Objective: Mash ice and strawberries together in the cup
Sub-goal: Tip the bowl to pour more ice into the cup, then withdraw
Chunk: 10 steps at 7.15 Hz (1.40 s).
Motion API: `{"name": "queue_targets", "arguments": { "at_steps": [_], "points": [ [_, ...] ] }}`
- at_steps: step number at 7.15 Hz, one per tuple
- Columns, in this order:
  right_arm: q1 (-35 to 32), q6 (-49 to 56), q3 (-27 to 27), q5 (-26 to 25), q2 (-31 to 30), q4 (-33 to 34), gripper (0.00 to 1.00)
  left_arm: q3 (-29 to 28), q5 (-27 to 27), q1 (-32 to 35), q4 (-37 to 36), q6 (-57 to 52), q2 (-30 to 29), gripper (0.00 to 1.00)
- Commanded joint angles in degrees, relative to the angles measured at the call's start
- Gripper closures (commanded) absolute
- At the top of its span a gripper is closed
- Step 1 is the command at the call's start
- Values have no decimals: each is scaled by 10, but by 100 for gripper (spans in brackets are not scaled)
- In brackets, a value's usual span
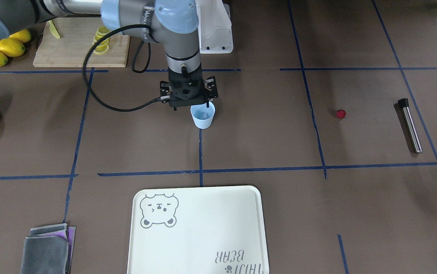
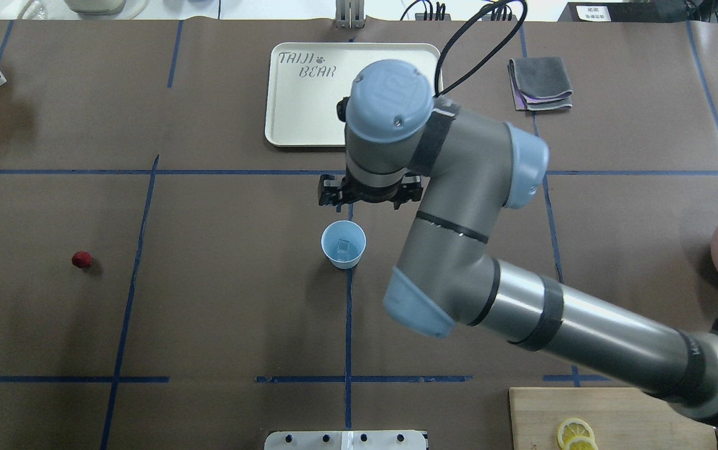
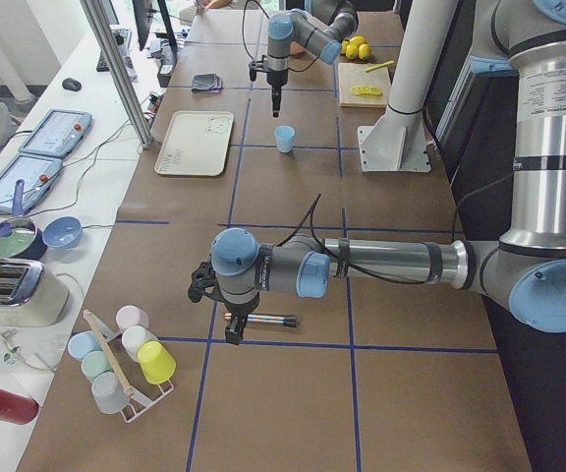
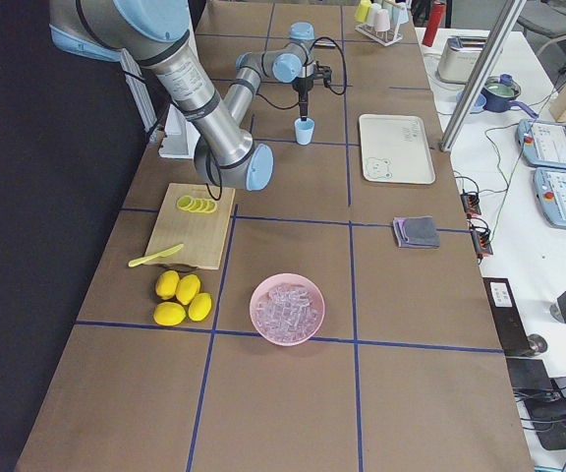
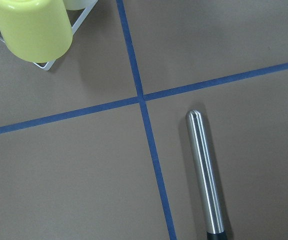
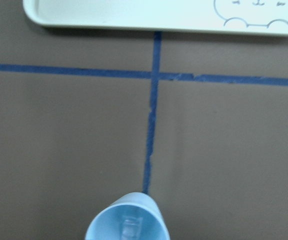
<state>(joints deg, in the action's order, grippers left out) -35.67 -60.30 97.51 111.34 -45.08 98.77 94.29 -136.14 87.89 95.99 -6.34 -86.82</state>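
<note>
Hovering above the cup (image 1: 203,118), jaws apart and empty, the right gripper (image 1: 191,107) seemingly faced the berry step: ice (image 1: 204,113) lay inside, while the strawberry (image 1: 340,113) sat well apart, needing fetching.

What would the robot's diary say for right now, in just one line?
right gripper: open, above cup | ice: in cup | strawberry: not in cup | left gripper: near rod

The right arm (image 2: 458,206) and left arm (image 3: 381,261) share silver-grey tubes, light-blue joint caps, black bands; a black cable (image 1: 83,66) loops to the right's black tool (image 1: 191,107)
</note>
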Motion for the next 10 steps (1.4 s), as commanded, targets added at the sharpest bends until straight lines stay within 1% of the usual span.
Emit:
{"name": "queue_targets", "arguments": {
  "at_steps": [1,2,3,4,5,6,7,8,9,10],
  "points": [
    [-114,165,89,83,-128,-1,1,-1,1,0,0,0,1,0],
    [-160,262,121,110,-201,-5,1,-2,1,0,0,0,0,0],
    [-210,358,142,139,-271,-7,1,-2,0,0,0,1,0,0],
    [-262,453,145,169,-327,-10,1,-2,0,0,0,1,1,0],
    [-305,539,145,187,-376,-13,2,-1,0,0,0,1,2,0],
    [-343,621,144,197,-432,-34,2,-1,0,0,0,1,2,0],
    [-360,682,139,198,-483,-69,2,0,0,0,0,1,2,0],
    [-378,733,125,200,-520,-106,6,0,0,0,0,1,2,0],
    [-381,772,116,199,-557,-129,8,1,0,0,0,1,2,0],
    [-388,784,82,200,-575,-186,8,1,0,0,0,1,2,0]
  ]
}}
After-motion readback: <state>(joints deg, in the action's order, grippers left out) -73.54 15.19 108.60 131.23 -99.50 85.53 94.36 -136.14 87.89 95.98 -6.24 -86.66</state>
